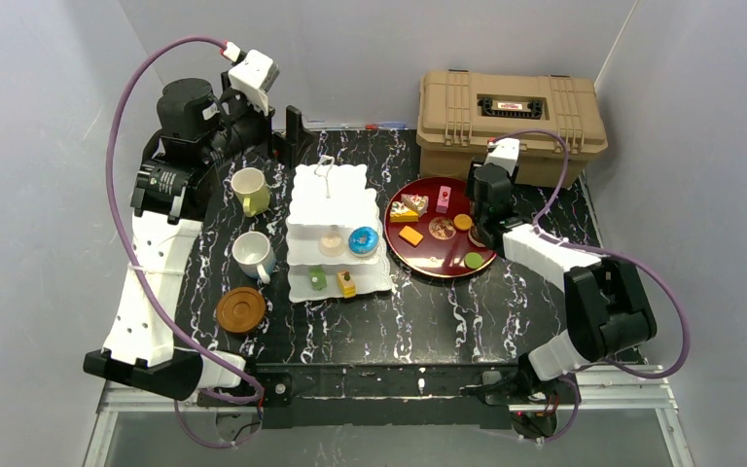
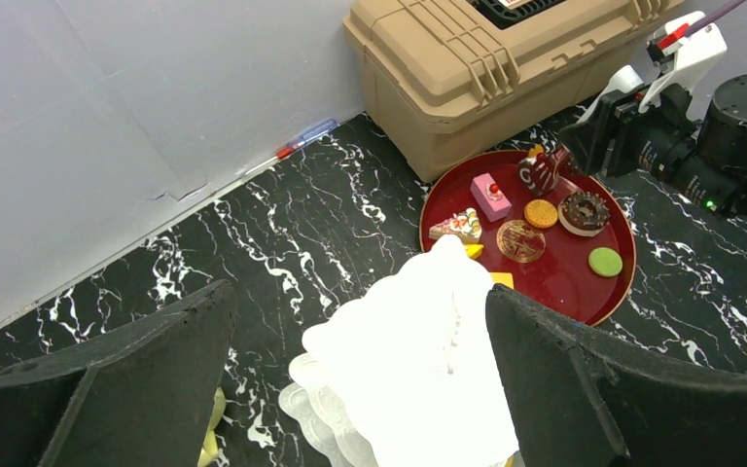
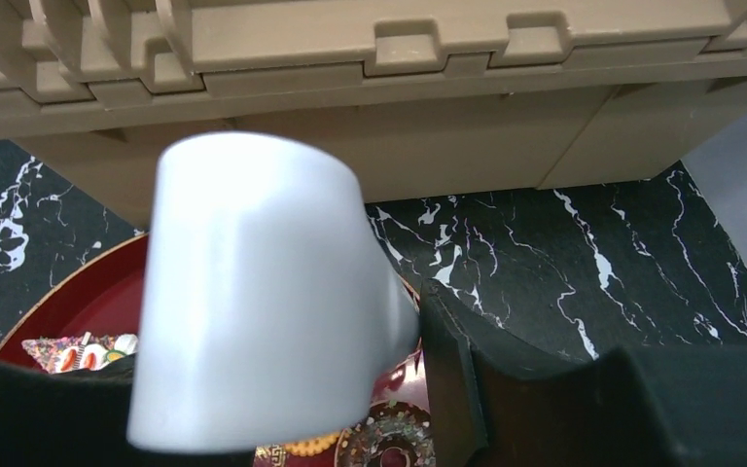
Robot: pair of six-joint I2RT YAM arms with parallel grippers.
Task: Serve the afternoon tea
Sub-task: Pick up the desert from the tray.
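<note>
The white three-tier cake stand [image 1: 336, 209] stands mid-table with a blue donut [image 1: 363, 240] and small green and yellow pastries on its lower tiers. Left of it are the yellow-green mug [image 1: 251, 191], the white mug [image 1: 253, 255] and a brown coaster [image 1: 241, 309]. My left gripper [image 1: 290, 136] hangs open and empty, high behind the stand; the stand's top [image 2: 418, 360] shows below its fingers. My right gripper [image 1: 481, 226] is over the red tray [image 1: 428, 268], closing around a tall, smooth white piece.
The red tray [image 2: 564, 292] holds several loose pastries: a pink cake [image 2: 489, 195], a chocolate donut [image 2: 584, 211], a green macaron [image 2: 604, 261], a cookie [image 2: 541, 213]. The tan ribbed case [image 1: 511, 122] stands right behind the tray against the back wall.
</note>
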